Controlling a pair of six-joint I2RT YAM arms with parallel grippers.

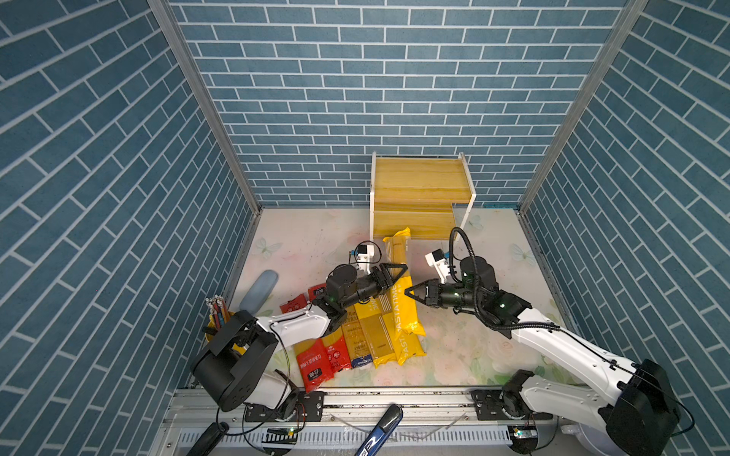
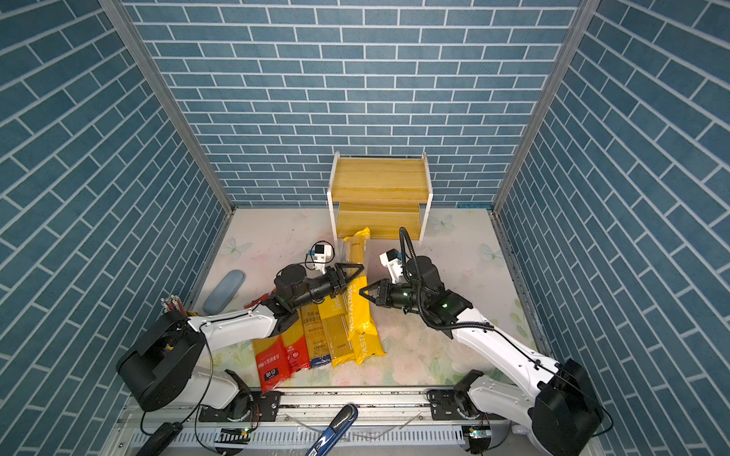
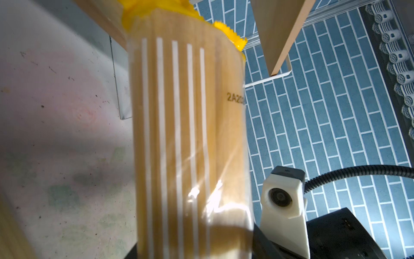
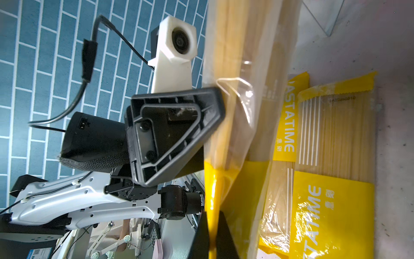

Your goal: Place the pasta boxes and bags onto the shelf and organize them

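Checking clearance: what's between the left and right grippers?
Only the raised yellow pack: left gripper at one side, right gripper pinching its other edge; both top views show it.

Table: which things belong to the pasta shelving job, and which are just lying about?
Job: raised pack, five flat packs, shelf.
Lying about: blue case, pencil cup.

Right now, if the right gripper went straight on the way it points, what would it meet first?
The raised yellow PASTATIME spaghetti pack: the right gripper is shut on its near edge. Just past the pack, probably next in line, stands the left gripper, though the depth between them is unclear.
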